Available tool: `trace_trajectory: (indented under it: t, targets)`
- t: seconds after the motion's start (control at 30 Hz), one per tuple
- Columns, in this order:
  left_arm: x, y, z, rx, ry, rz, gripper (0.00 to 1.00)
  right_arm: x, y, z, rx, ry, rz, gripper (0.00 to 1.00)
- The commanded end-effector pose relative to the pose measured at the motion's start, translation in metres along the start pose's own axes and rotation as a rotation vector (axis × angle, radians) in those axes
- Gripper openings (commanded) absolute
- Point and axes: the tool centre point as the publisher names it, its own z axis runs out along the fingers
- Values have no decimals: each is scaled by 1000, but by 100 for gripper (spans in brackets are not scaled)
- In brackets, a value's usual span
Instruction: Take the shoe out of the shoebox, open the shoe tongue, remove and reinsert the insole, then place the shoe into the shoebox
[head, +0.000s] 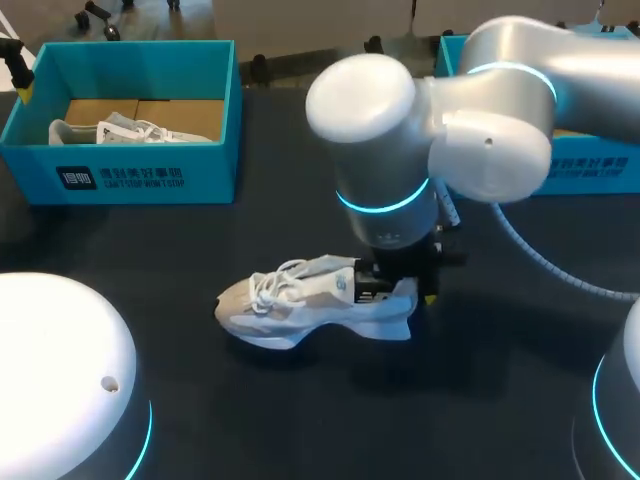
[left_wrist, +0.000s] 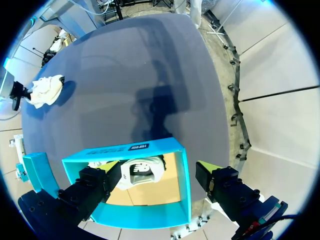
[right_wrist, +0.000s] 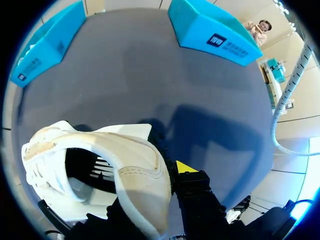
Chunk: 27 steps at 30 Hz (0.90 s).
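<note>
Shoe of white and beige mesh (head: 310, 300) is held above the dark tabletop (head: 150, 240) near 6 o'clock, its heel grasped by the right claw (head: 400, 285), probably to steady it for the next step, while the left claw (left_wrist: 156, 175) hangs released above the teal cardboard shoebox (head: 150, 175) at 10 o'clock.

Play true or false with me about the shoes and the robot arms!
1. A white shoe is held above the table, outside the boxes. True.
2. The left shoebox is empty. False: a second shoe lies inside it.
3. The right gripper pinches the white shoe's heel. True.
4. The left gripper holds a shoe. False: it is open above the left shoebox, holding nothing.
5. The left shoebox is red. False: it is blue.
</note>
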Motion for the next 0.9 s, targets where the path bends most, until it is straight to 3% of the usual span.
trace_trajectory:
  t: [0.03, 0.5, 0.9]
  targets:
    - [0, -1, 0, -3, 3, 1, 100, 6, -1, 15, 6, 7, 3, 0]
    - [0, -1, 0, -3, 3, 1, 100, 7, -8, 41, 23, 27, 19, 0]
    - [0, -1, 0, -3, 3, 1, 100, 1, -5, 52, 33, 26, -4, 0]
